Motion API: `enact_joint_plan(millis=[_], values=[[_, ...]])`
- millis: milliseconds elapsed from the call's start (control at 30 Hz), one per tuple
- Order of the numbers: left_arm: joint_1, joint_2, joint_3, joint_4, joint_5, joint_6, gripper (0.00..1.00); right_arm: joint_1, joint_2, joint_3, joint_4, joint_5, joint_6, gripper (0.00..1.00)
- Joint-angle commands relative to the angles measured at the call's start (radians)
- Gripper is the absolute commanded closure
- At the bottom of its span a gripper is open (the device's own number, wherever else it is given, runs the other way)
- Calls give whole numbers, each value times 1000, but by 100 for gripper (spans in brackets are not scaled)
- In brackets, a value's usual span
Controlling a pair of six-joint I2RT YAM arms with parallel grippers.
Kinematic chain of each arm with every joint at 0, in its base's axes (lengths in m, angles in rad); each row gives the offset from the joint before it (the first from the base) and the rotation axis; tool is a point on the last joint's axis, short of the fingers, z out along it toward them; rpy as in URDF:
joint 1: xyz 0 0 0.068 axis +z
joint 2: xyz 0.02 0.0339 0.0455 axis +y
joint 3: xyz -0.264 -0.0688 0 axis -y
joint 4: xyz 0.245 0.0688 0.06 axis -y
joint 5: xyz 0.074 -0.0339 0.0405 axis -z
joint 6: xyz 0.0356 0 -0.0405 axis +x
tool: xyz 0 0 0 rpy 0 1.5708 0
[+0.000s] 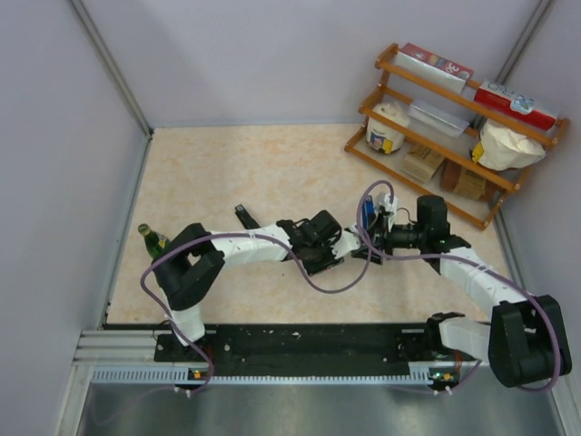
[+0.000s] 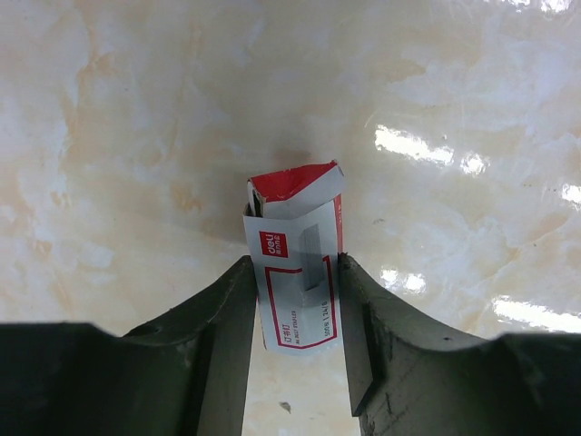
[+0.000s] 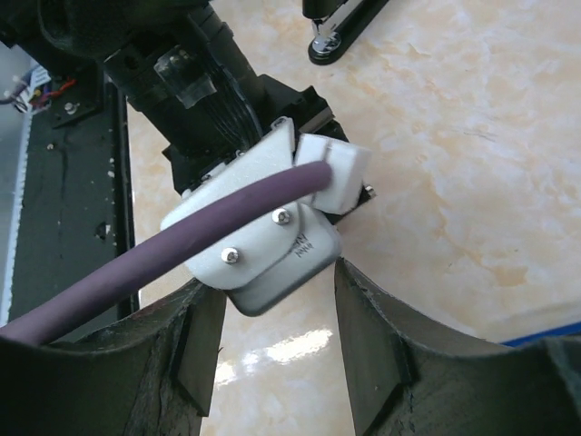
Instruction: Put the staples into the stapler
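The left fingers point(image 2: 222, 336) are filling the bottom of the left wrist view, dark and worn, and they are clamping a small white box point(image 2: 292, 250) by its two long sides. The box is showing red print and a red frame on its face. Its red end flap is standing open at the far end, away from the fingers. A grey strip of staples point(image 2: 314, 259) is lying along the face of the box, beside the right-hand finger. The box is hanging above the pale marbled surface point(image 2: 136, 136); whether it is touching the surface cannot be told.

In the right wrist view the right fingers point(image 3: 381, 363) are standing apart and are gripping nothing. Beyond their gap, the left arm's white wrist housing point(image 3: 263, 245) and its purple cable point(image 3: 154, 254) are crossing the view. Whether the fingers are touching that housing cannot be told.

The black stapler point(image 1: 245, 218) is lying on the surface, left of where the two arms are meeting and well apart from the box. From above, a green bottle point(image 1: 152, 239) is standing near the left edge of the surface. A wooden rack point(image 1: 454, 118) carrying boxes and tubs is sitting in the far right corner.
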Motion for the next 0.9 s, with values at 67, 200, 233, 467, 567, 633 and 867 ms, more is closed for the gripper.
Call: enact_joint_plan(millis=[67, 200, 233, 467, 567, 633, 867], values=[[-16, -115, -72, 52, -4, 79, 55, -19, 44, 72, 124, -63, 99, 50], [-16, -155, -89, 67, 1, 88, 55, -19, 83, 82, 144, -65, 140, 50], [-16, -164, -92, 70, 5, 90, 54, -19, 89, 85, 146, -62, 146, 50], [-16, -263, -106, 78, 56, 113, 52, -19, 144, 97, 157, -30, 195, 50], [-16, -302, -104, 72, 93, 116, 52, -21, 166, 102, 178, -31, 243, 50], [-16, -320, -101, 72, 114, 118, 52, -21, 181, 103, 201, -33, 278, 50], [-17, -323, -81, 72, 97, 127, 51, -7, 245, 146, 149, -77, 310, 50]])
